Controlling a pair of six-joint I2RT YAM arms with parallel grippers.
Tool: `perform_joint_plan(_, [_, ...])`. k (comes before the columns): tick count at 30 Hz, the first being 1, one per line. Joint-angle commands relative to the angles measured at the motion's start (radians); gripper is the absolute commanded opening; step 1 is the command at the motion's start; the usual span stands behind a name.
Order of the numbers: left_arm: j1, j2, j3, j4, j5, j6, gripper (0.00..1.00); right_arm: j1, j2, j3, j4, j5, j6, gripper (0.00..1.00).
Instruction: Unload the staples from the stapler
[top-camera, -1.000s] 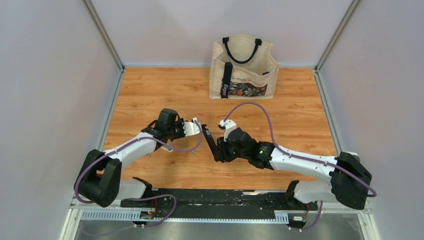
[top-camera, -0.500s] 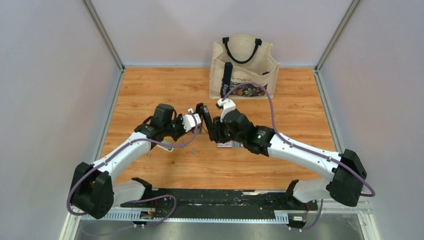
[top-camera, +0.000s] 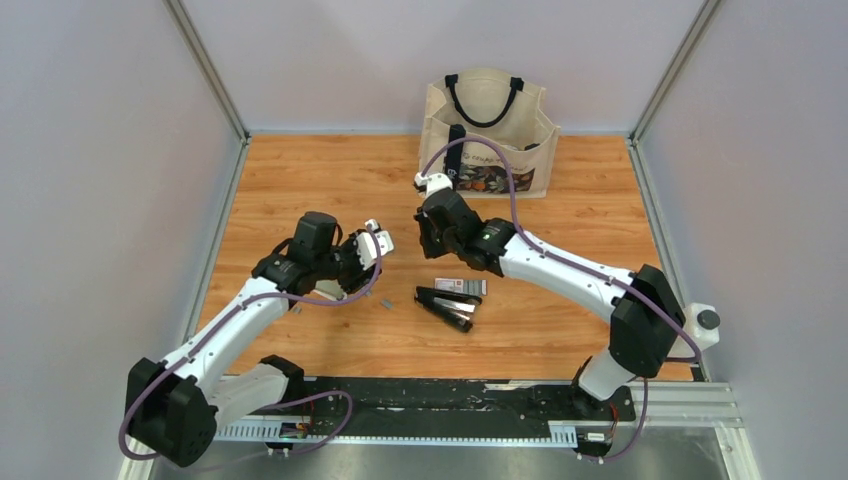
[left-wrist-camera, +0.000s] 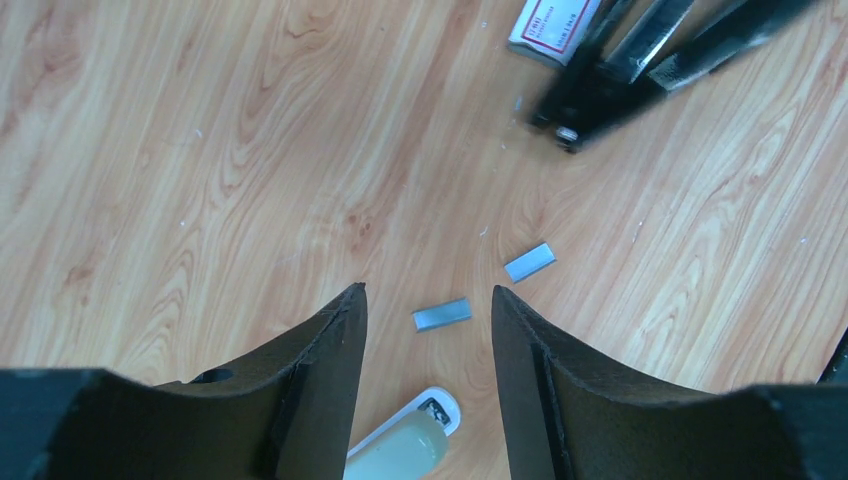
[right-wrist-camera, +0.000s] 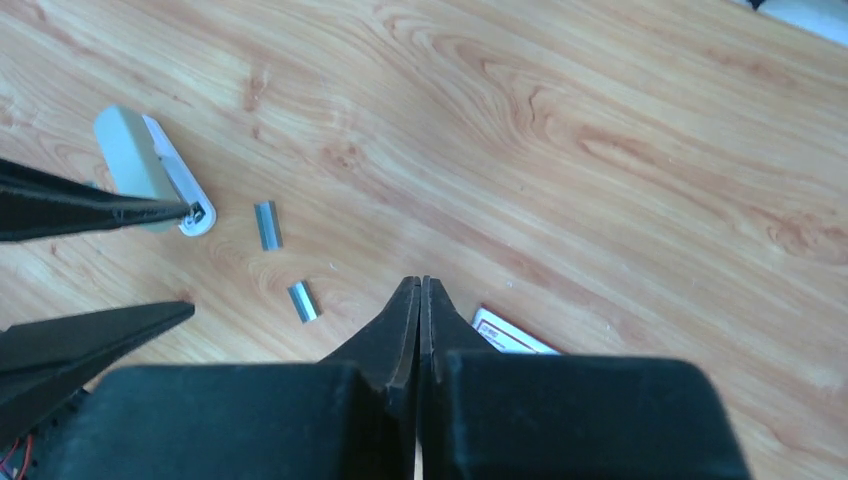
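Note:
The black stapler (top-camera: 445, 306) lies opened on the wooden table; it also shows in the left wrist view (left-wrist-camera: 650, 60). Two short silvery staple strips (left-wrist-camera: 442, 315) (left-wrist-camera: 529, 262) lie loose on the wood, also in the right wrist view (right-wrist-camera: 266, 224) (right-wrist-camera: 302, 301). My left gripper (top-camera: 372, 255) (left-wrist-camera: 427, 292) is open and empty, hovering above the strips. My right gripper (top-camera: 428, 248) (right-wrist-camera: 420, 283) is shut and empty, above the table behind the stapler.
A small staple box (top-camera: 462, 287) (right-wrist-camera: 510, 336) lies beside the black stapler. A white and pale-green stapler (left-wrist-camera: 405, 445) (right-wrist-camera: 150, 170) lies under my left gripper. A canvas tote bag (top-camera: 487, 135) stands at the back. Grey walls enclose the table.
The black stapler, held up between both grippers before, now lies opened on the table. My right gripper has let go, shut and moved back. My left gripper has moved up.

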Motion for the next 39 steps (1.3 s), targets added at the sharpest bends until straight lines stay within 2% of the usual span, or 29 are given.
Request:
perform_joint_plan(1, [0.013, -0.046, 0.008, -0.03, -0.009, -0.014, 0.58, -0.006, 0.05, 0.113, 0.02, 0.007, -0.052, 0.0])
perform_joint_plan(7, [0.016, -0.09, -0.022, -0.03, -0.026, 0.003, 0.58, -0.006, 0.108, 0.208, -0.085, -0.01, -0.118, 0.01])
perform_joint_plan(8, [0.018, -0.095, -0.028, -0.028, -0.024, 0.004, 0.57, -0.003, 0.104, 0.202, -0.107, -0.021, -0.129, 0.03])
perform_joint_plan(10, [0.018, -0.098, -0.033, -0.028, -0.024, 0.004, 0.57, 0.003, 0.062, 0.163, -0.133, -0.028, -0.143, 0.25])
perform_joint_plan(11, [0.018, -0.103, -0.035, -0.025, -0.024, 0.006, 0.57, 0.011, 0.039, 0.132, -0.133, -0.025, -0.144, 0.33])
perform_joint_plan(12, [0.019, -0.103, -0.035, -0.025, -0.023, 0.006, 0.57, 0.017, 0.018, 0.053, -0.133, -0.019, -0.131, 0.43])
perform_joint_plan(15, [0.021, -0.109, -0.03, -0.027, -0.009, -0.002, 0.57, 0.055, -0.074, -0.096, -0.138, -0.027, -0.103, 0.65])
perform_joint_plan(18, [0.022, -0.103, -0.019, -0.034, -0.001, -0.006, 0.57, 0.118, -0.122, -0.202, -0.162, -0.025, -0.094, 0.72])
perform_joint_plan(25, [0.03, -0.093, 0.005, -0.059, -0.001, -0.022, 0.57, 0.198, -0.148, -0.295, -0.205, 0.056, -0.029, 0.71])
perform_joint_plan(34, [0.032, -0.095, 0.004, -0.065, 0.003, -0.029, 0.57, 0.204, -0.033, -0.272, -0.222, 0.176, -0.055, 0.75])
perform_joint_plan(38, [0.033, -0.101, -0.005, -0.065, -0.001, -0.026, 0.56, 0.201, -0.008, -0.276, -0.187, 0.162, -0.081, 0.7])
perform_joint_plan(39, [0.033, -0.104, -0.009, -0.065, -0.004, -0.025, 0.56, 0.193, -0.007, -0.281, -0.172, 0.159, -0.089, 0.65])
